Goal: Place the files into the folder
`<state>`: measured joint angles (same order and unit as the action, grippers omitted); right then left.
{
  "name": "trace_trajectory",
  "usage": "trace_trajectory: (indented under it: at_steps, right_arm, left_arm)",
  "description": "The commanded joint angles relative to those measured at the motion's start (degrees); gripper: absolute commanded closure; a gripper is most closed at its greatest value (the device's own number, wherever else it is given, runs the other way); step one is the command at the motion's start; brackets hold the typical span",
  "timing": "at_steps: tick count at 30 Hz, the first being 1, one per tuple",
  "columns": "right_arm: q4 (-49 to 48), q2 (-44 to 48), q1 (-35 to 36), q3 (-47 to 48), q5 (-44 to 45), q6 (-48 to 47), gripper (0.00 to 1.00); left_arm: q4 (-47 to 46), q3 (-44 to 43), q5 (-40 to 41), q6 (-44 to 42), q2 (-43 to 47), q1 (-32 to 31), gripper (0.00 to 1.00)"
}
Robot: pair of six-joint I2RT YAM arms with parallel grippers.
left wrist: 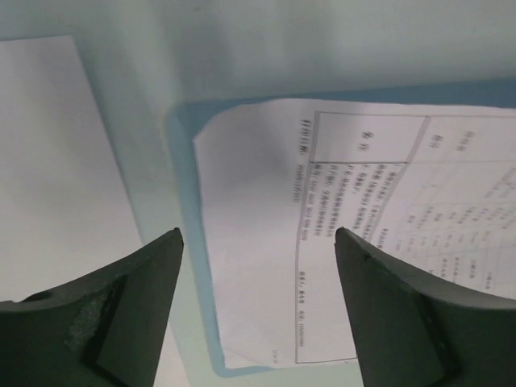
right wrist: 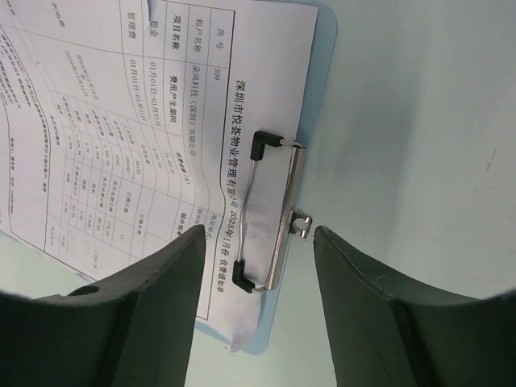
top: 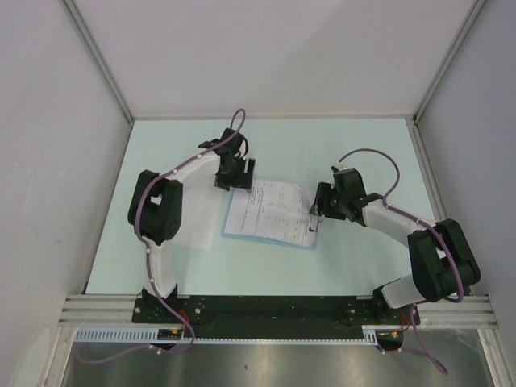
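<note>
The files (top: 272,211), white sheets printed with tables, lie on the pale-blue folder (top: 228,229) at mid-table. A metal clip (right wrist: 282,211) at the folder's right end has its wire lying over the top sheet (right wrist: 121,121). My right gripper (right wrist: 258,230) hovers open just above that clip, one finger to each side, and holds nothing; in the top view it (top: 319,213) is at the folder's right end. My left gripper (left wrist: 258,234) is open and empty over the folder's left end, above the sheet (left wrist: 258,193) and the folder's blue border (left wrist: 187,201). In the top view it (top: 235,181) sits at the upper-left corner.
A separate blank white sheet (top: 196,228) lies on the mint tabletop left of the folder, partly under my left arm; the left wrist view shows it too (left wrist: 56,161). Grey walls with metal rails enclose the table on three sides.
</note>
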<state>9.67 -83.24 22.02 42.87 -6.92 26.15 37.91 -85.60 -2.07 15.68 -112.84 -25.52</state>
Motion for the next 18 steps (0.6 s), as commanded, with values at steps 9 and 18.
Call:
trace_trajectory:
  at_steps: [9,18]
  right_arm:
    - [-0.5,-2.3,2.1,2.6,-0.1,-0.7,0.40]
    - [-0.5,-2.3,2.5,2.7,0.4,-0.3,0.41]
  left_arm:
    - [2.9,-12.4,-10.2,-9.5,-8.8,5.3,0.39]
    - [0.1,-11.8,-12.0,-8.7,-9.9,6.1,0.56]
